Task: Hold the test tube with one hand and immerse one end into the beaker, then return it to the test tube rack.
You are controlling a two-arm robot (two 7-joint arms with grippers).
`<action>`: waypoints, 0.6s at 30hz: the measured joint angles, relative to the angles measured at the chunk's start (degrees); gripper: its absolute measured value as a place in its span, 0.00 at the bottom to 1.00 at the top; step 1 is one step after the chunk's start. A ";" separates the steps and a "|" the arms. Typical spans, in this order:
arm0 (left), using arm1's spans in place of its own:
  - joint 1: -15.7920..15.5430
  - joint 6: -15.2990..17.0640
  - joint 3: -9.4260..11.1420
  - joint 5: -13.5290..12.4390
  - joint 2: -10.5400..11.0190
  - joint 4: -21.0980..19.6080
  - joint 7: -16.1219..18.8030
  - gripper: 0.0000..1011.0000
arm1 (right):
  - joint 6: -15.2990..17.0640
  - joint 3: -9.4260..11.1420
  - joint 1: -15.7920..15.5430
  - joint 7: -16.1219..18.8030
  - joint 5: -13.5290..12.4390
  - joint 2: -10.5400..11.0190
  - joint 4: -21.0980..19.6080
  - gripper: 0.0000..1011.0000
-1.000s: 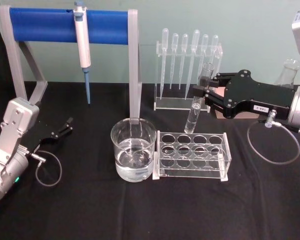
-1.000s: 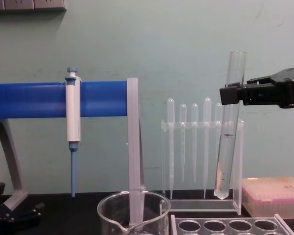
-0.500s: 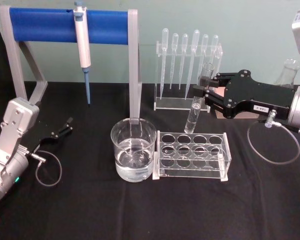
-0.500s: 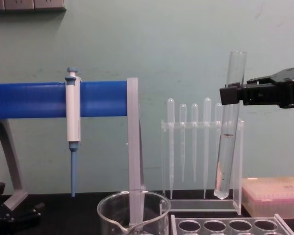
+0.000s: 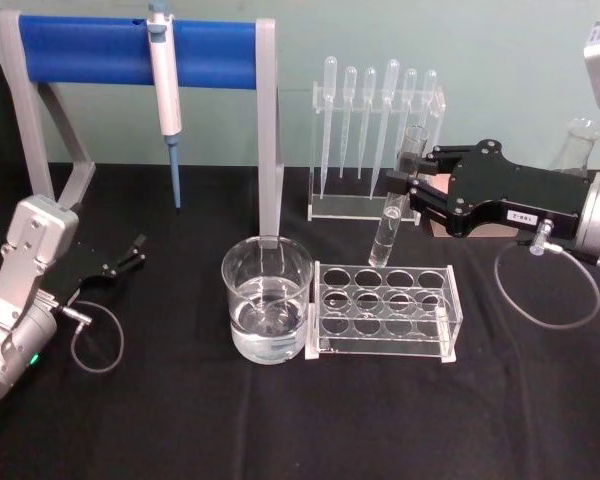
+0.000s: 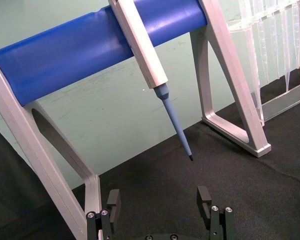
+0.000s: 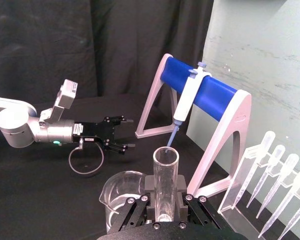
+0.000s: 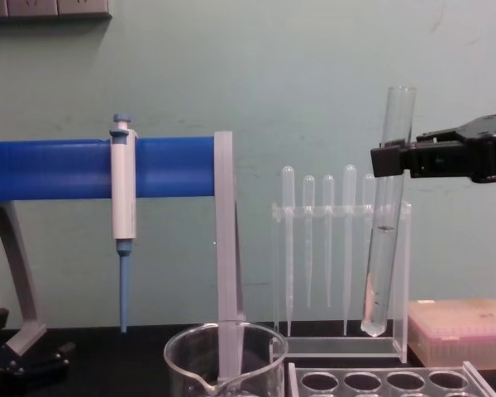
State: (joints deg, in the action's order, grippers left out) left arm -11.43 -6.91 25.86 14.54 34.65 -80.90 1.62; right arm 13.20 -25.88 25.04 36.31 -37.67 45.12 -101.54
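Observation:
The test tube (image 5: 392,205) (image 8: 385,223) (image 7: 165,185) is a long clear glass tube, held near-upright above the rack's back row by my right gripper (image 5: 410,170) (image 8: 383,160) (image 7: 165,200), which is shut on its upper part. Liquid fills its lower part, up to nearly half its length. The beaker (image 5: 267,310) (image 8: 223,356) (image 7: 121,195) stands left of the rack, holding some clear liquid; the tube hangs well to its right. My left gripper (image 5: 132,254) (image 6: 160,200) (image 7: 124,134) rests open low over the table at the far left, holding nothing.
A clear tube rack (image 5: 385,308) with round holes sits right of the beaker. Behind are a pipette stand (image 5: 375,140), a blue-barred frame (image 5: 140,50) with a hanging pipettor (image 5: 165,95), a pink box (image 8: 463,331) and a flask (image 5: 578,145).

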 joint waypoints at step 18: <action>0.00 0.00 0.00 0.00 0.00 0.00 0.00 0.99 | 0.00 0.00 0.00 0.00 0.00 0.00 0.00 0.24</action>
State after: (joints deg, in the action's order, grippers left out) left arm -11.43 -6.91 25.86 14.55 34.65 -80.90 1.62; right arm 13.20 -25.88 25.04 36.31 -37.67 45.12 -101.54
